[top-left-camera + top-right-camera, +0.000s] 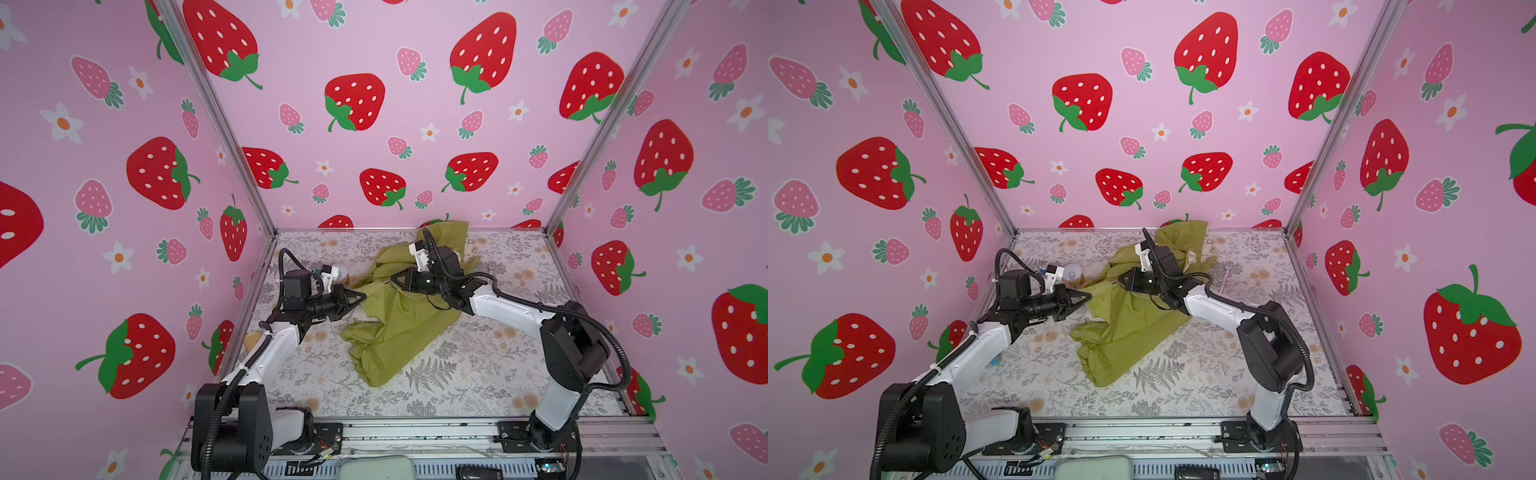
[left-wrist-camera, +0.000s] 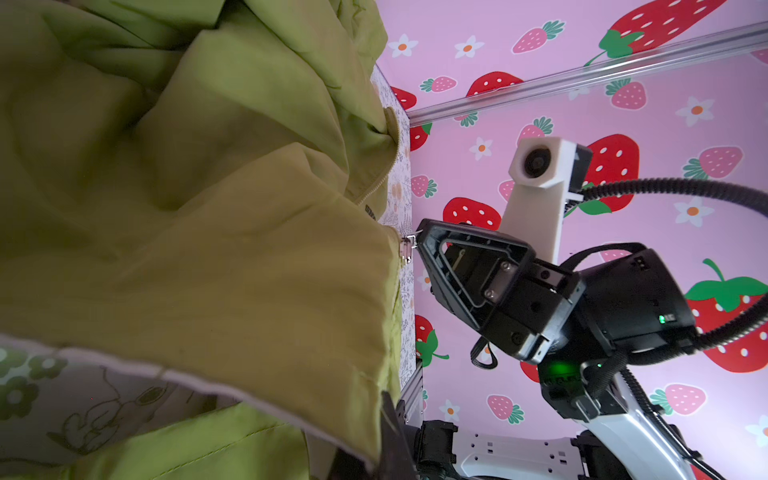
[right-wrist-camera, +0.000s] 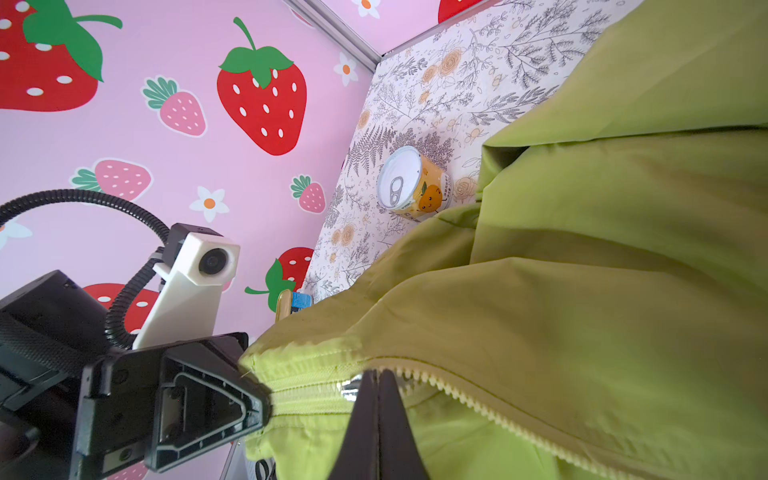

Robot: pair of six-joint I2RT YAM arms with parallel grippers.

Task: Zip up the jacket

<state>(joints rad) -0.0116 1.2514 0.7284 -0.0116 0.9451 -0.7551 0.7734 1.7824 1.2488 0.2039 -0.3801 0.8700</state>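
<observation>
Both top views look down from high at six o'clock toward twelve, sharing the whole table [image 1: 478, 374]. Wrist cameras sit close against the jacket [image 2: 208, 249]: left's faces the right gripper [image 2: 418, 240], right's the left gripper [image 3: 262, 402].

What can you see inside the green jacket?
Inside the jacket, a patch of cream printed lining shows in the left wrist view. The rest of the inside is covered by folded olive fabric.

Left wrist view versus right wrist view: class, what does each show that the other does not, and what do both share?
Only the left wrist view: the cream patterned lining and the right arm's wrist camera. Only the right wrist view: a pull-tab can and the left arm's wrist camera. Both: the olive-green jacket and its zipper.
</observation>
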